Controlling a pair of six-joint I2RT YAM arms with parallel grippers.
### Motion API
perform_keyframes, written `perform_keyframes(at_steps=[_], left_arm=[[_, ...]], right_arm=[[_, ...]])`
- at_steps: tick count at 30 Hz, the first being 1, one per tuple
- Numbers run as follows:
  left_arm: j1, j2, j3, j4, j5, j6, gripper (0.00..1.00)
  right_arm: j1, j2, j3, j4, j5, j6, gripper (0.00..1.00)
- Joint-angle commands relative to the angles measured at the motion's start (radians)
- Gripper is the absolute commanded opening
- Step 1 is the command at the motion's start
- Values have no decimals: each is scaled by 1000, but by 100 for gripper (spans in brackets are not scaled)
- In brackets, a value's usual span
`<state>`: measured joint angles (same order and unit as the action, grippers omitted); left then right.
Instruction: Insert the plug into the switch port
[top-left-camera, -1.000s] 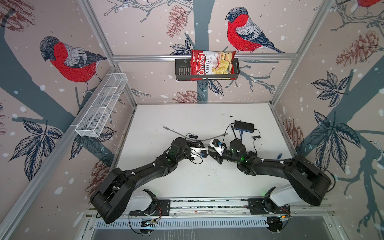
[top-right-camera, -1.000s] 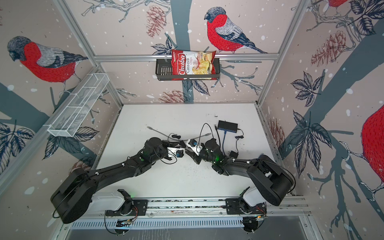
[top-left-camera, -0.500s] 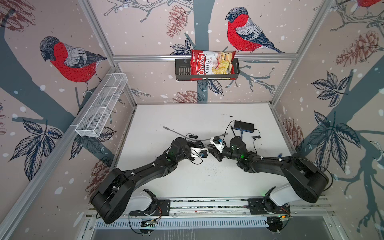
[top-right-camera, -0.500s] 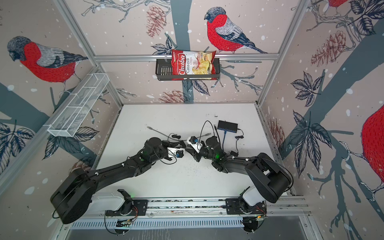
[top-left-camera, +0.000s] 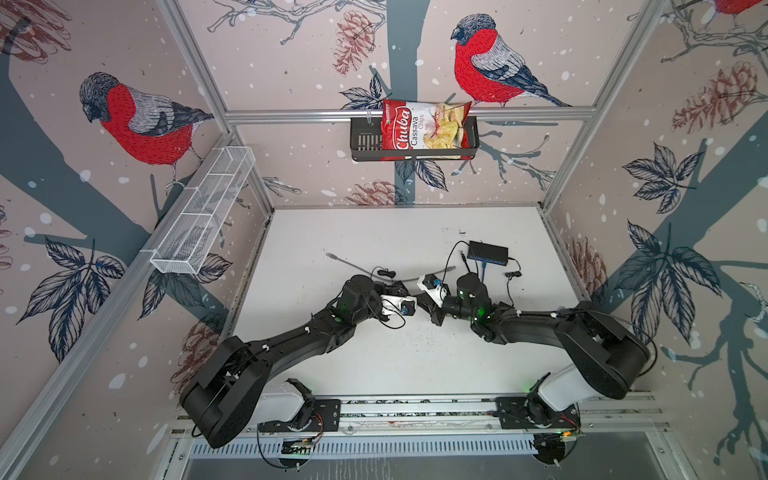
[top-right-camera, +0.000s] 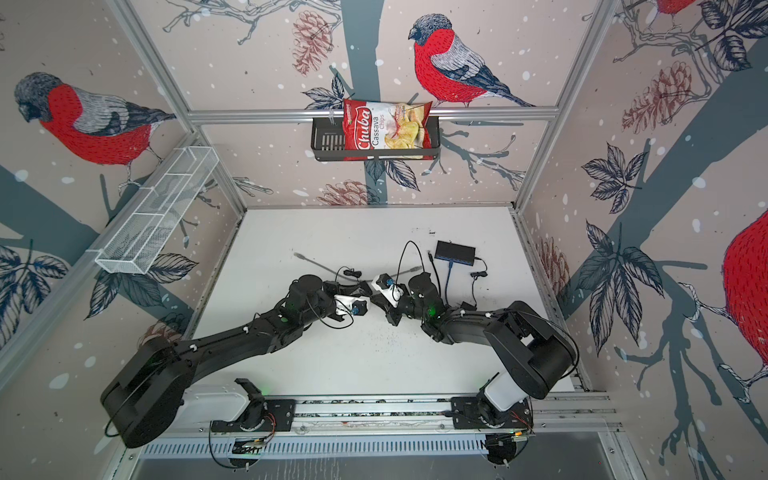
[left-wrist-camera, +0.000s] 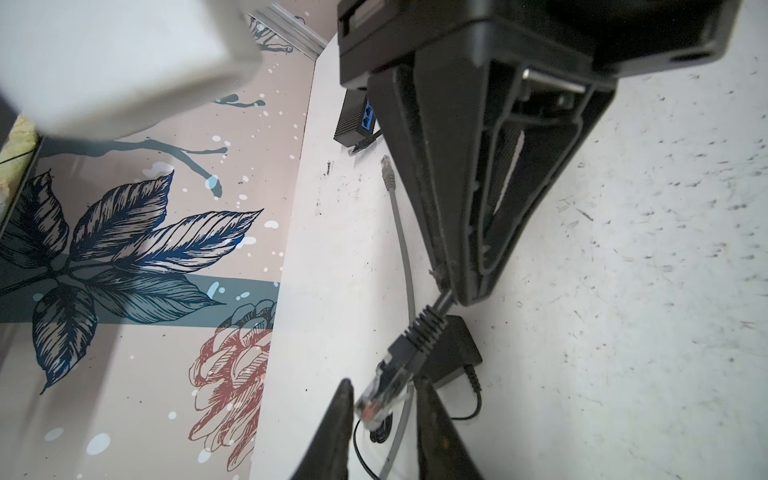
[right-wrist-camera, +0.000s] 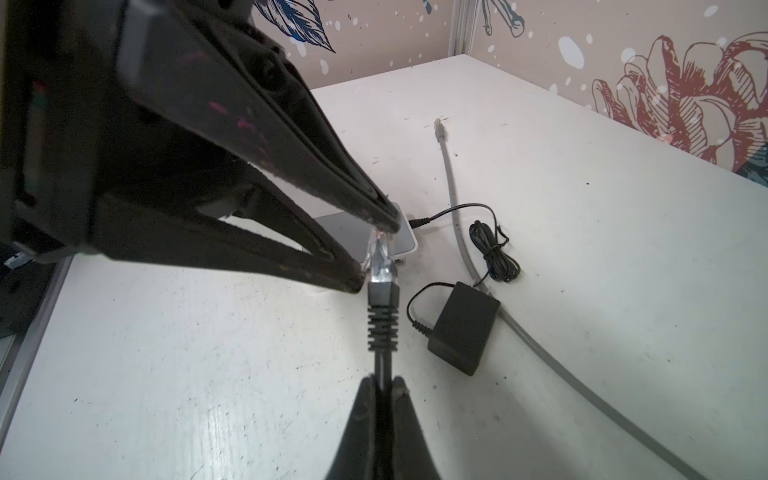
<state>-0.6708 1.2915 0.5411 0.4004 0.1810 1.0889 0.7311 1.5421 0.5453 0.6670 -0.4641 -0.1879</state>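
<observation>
The plug (left-wrist-camera: 386, 374) is a clear connector with a ribbed black boot on a black cable. My left gripper (left-wrist-camera: 382, 386) is shut on it, one finger on each side; the right wrist view shows the same grip on the plug (right-wrist-camera: 380, 257). My right gripper (right-wrist-camera: 383, 380) is shut on the black cable just behind the boot. Both grippers meet low over the table's middle (top-left-camera: 419, 298). A flat white box (right-wrist-camera: 405, 243) with a power lead plugged in lies just beyond the plug. The black switch (top-left-camera: 488, 251) with blue ports (left-wrist-camera: 368, 116) sits at the back right.
A black power adapter (right-wrist-camera: 463, 328) and its coiled lead (right-wrist-camera: 494, 253) lie beside the grippers. A grey cable (right-wrist-camera: 453, 199) crosses the table. A blue cable (top-left-camera: 482, 270) leaves the black switch, and a loose black connector (left-wrist-camera: 359, 146) lies next to it.
My right gripper has closed on the cable behind the plug after shifting slightly toward the back. The left gripper has kept its hold and place.
</observation>
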Motion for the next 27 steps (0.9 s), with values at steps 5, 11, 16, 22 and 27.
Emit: perform_keyframes(at_steps=[5,11,16,22,27], left_arm=[[0,-29,-46,85,-9,-2,47],[18,-60,-85,143,-2,16,52],[27,-53,-102,214,-15,38,54],[32,-29,-60,167,-12,95,54],[30,-24,-40,115,-1,145,50]], right_arm=[[-36,-13,99,-237,-114,-77,4],[-90,-10,192,-476,-232,-119,4],[-121,7,261,-634,-336,-163,4],[-138,25,314,-725,-421,-183,4],[-147,34,337,-759,-457,-191,4]])
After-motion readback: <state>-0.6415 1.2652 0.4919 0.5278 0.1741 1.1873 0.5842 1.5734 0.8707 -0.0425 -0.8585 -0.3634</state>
